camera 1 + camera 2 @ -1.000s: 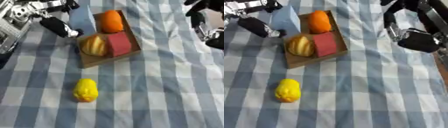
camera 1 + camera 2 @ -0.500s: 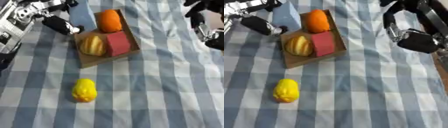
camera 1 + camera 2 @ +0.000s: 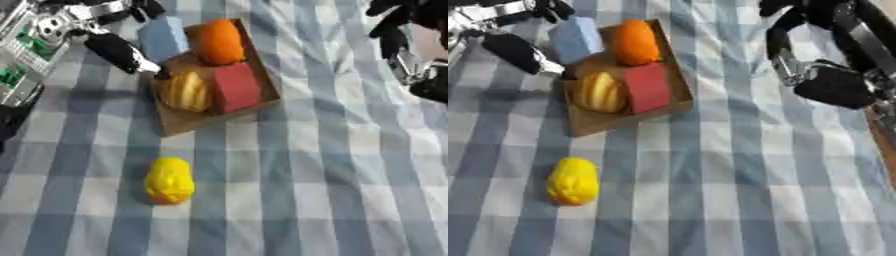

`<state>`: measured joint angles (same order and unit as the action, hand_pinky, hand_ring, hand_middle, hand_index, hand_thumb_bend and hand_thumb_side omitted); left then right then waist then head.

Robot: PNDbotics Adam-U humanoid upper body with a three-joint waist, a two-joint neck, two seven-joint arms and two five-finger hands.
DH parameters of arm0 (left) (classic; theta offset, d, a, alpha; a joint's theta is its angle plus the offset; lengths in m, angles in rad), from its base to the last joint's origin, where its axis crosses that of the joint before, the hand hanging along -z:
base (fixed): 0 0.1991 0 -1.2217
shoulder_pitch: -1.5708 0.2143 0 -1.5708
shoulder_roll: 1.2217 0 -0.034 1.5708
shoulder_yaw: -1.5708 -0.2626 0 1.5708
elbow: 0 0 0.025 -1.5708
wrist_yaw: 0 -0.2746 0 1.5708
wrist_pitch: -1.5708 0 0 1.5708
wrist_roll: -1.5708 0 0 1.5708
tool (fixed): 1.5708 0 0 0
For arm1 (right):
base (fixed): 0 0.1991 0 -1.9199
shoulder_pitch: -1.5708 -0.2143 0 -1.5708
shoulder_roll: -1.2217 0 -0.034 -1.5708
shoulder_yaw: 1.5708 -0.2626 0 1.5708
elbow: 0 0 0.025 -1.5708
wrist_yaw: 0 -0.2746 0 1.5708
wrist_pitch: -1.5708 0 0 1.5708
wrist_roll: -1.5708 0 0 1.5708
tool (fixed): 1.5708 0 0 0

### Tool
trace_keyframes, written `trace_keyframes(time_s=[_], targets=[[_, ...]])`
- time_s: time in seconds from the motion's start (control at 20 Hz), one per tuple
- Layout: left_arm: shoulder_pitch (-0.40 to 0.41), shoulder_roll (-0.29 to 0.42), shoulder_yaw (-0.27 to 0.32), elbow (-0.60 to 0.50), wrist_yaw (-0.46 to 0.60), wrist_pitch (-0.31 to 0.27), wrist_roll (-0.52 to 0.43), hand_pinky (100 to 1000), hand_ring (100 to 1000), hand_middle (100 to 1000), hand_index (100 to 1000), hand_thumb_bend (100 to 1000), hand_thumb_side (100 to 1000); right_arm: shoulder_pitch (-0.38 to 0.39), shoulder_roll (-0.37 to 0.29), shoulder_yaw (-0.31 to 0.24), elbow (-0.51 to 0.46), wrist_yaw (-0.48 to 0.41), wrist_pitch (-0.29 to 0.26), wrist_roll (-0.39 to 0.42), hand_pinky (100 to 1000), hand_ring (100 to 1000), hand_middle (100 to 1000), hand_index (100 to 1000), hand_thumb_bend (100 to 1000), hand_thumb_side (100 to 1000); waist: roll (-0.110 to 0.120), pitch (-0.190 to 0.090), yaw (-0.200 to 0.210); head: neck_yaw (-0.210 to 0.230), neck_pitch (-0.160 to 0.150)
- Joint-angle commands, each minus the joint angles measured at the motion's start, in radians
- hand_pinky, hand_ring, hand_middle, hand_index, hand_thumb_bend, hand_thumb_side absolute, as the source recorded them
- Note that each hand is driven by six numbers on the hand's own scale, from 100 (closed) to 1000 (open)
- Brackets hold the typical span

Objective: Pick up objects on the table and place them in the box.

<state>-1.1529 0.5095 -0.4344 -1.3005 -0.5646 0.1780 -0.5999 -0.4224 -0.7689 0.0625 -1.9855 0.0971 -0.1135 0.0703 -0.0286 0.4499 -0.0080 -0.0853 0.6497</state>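
1. Left hand (image 3: 114, 30) is up at the top left, right over the box's near-left corner — its fingers are open by a pale blue block (image 3: 164, 37), one dark finger (image 3: 122, 52) stretched down in front of the block with its tip at the box's rim.
2. The blue block sits tilted at the box's top-left corner, a small gap away from the orange piece.
3. The box (image 3: 179, 123) — a shallow brown tray lying askew on the checked cloth (image 3: 332, 165) — holds three things already.
4. Orange piece (image 3: 219, 41) at the far end, upright-ish, just right of the blue block, not touching it.
5. Red block (image 3: 234, 87) just below the orange, along the box's right wall.
6. Yellow ribbed piece (image 3: 185, 91) beside the red block, on its left, touching it.
7. Out on the cloth, well clear of the box and nearer the camera, lies a yellow lump (image 3: 168, 180) — on its own, nothing touching it.
8. Right hand (image 3: 815, 75) hangs at the upper right, off the table's things entirely; its dark fingers curve loosely downward and hold nothing.
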Motion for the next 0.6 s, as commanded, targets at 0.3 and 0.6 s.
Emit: trace_keyframes(time_s=[0.3, 0.6], targets=[[-0.023, 0.006, 0.014, -0.026, -0.037, -0.012, -0.003, 979, 927, 872, 966, 845, 383, -0.003, -0.012, -0.012, -0.015, -0.010, 0.003, 0.000, 676, 616, 697, 795, 100, 519, 0.003, -0.023, -0.006, 0.001, -0.009], [0.002, 0.084, -0.024, -0.199, 0.030, 0.037, 0.034, 928, 860, 793, 883, 583, 366, 0.031, -0.026, -0.021, -0.015, -0.004, 0.010, -0.010, 675, 615, 697, 795, 100, 516, 0.013, -0.045, 0.031, -0.030, 0.027]])
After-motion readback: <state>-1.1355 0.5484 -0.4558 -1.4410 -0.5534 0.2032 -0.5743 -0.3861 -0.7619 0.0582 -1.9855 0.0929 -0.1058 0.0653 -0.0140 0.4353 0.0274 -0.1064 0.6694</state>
